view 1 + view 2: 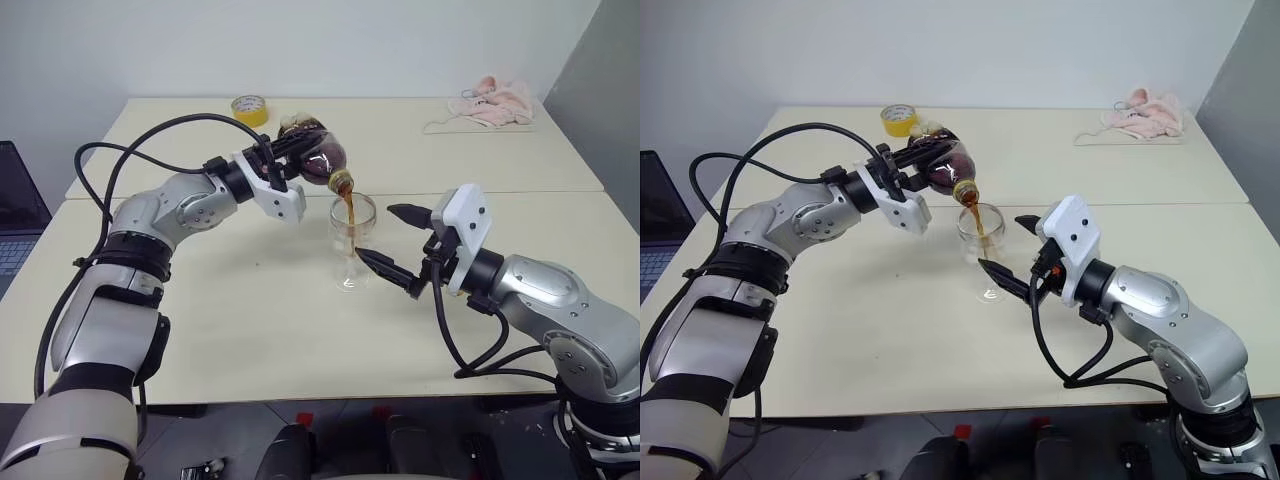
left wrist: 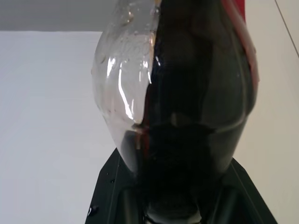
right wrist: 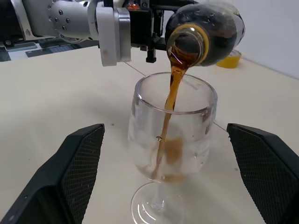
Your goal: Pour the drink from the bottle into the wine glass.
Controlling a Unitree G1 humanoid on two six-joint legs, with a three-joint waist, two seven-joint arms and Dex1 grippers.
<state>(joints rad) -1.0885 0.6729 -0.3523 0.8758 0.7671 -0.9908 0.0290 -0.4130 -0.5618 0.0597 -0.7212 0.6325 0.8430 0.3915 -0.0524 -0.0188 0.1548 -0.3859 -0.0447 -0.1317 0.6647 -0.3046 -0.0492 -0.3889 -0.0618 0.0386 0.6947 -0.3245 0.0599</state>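
My arms are silver-grey shells with black joint bands and small dark screw holes. A white block sits at each wrist, ahead of two black fingers with a cross-hatched grip texture on my right pincer (image 3: 172, 175). Loose black cables loop along both arms.

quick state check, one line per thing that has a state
bottle: uncapped, tipped over the glass, pouring
drink: streaming into the glass
wine glass: upright, little filled
left gripper: shut on bottle
right gripper: jaws open either side of the glass
tape roll: lying flat
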